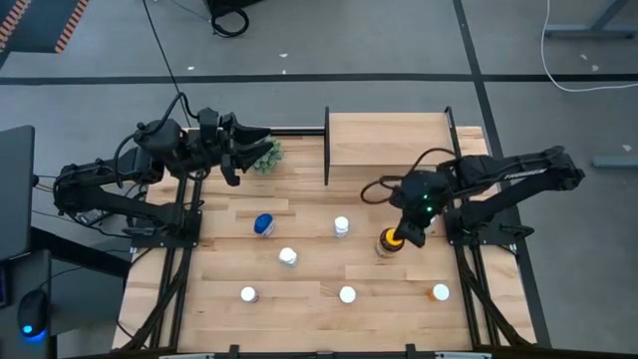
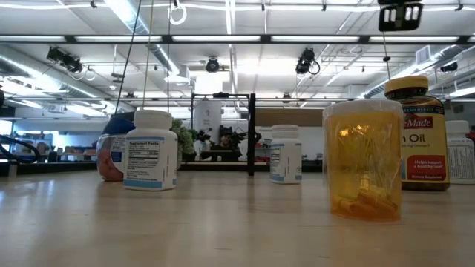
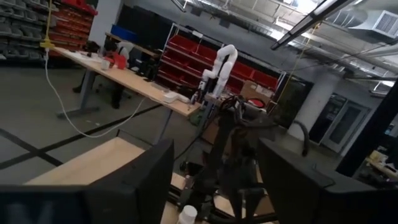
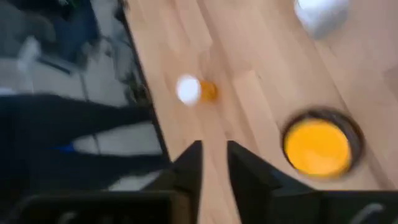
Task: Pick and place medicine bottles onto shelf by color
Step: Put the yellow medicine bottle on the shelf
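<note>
Overhead, the slatted wooden tabletop [image 1: 309, 309] filled most of the view, with the shelf [image 1: 389, 140] of pale wood and black frame standing at its far edge. Both dark arms reached in from the sides. The left hand [image 1: 261, 148] hovered at the far left of the tabletop, just beside a green spiky plant [image 1: 269, 155] and left of the shelf's black upright; its own wrist view showed the 2 fingers standing wide apart with nothing between them. The right hand [image 1: 411, 235] hung above the right half of the tabletop, just beside the large amber bottle with the yellow cap [image 1: 388, 241]; its wrist view showed the fingers [image 4: 189, 165] narrowly parted, holding nothing, the yellow cap off to one side of them.

No bottle stood on the shelf. The blue bottle [image 1: 264, 224] lay left of centre. 5 white bottles were scattered across the tabletop [image 1: 342, 226], [image 1: 288, 256], [image 1: 248, 294], [image 1: 347, 294]. The small orange bottle [image 1: 440, 292] stood near the front right corner.
</note>
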Controlling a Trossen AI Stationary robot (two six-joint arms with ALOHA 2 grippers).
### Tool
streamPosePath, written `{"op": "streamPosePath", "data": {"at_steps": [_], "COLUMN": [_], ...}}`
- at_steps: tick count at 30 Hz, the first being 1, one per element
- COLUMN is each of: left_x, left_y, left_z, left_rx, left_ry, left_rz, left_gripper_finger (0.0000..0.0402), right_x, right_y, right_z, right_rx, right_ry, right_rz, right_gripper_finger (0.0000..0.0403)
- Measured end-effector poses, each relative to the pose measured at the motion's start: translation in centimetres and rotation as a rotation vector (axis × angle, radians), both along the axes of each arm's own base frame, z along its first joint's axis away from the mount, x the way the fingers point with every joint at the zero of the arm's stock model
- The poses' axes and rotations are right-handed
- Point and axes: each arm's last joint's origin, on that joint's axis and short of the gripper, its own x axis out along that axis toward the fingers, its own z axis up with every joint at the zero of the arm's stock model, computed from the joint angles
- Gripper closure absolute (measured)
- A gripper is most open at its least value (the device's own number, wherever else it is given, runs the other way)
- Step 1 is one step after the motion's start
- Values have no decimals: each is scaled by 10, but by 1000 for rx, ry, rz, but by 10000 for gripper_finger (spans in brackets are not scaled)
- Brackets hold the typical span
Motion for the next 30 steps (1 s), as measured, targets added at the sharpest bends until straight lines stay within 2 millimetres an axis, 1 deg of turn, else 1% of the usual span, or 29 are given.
{"op": "streamPosePath", "data": {"at_steps": [3,7,9,11,14,19,25,30], "left_x": [0,0,0,0,1,1,1,0], "left_y": [0,0,0,0,0,0,0,0], "left_z": [0,-1,-2,-4,-6,-8,-9,-9], "left_rx": [9,21,21,22,21,18,17,14], "left_ry": [5,13,32,49,70,94,99,100], "left_rz": [1,1,1,0,0,-1,-1,-1], "left_gripper_finger": [155,148,148,149,153,151,153,151], "right_x": [1,6,10,13,15,19,22,22], "right_y": [6,14,19,26,33,40,38,38], "right_z": [-5,-11,-16,-22,-34,-50,-53,-58], "right_rx": [-50,-196,-284,-369,-454,-509,-561,-560], "right_ry": [26,24,19,34,107,226,239,266], "right_rz": [16,-10,2,34,78,97,11,-2], "right_gripper_finger": [235,150,121,101,87,81,81,81]}}
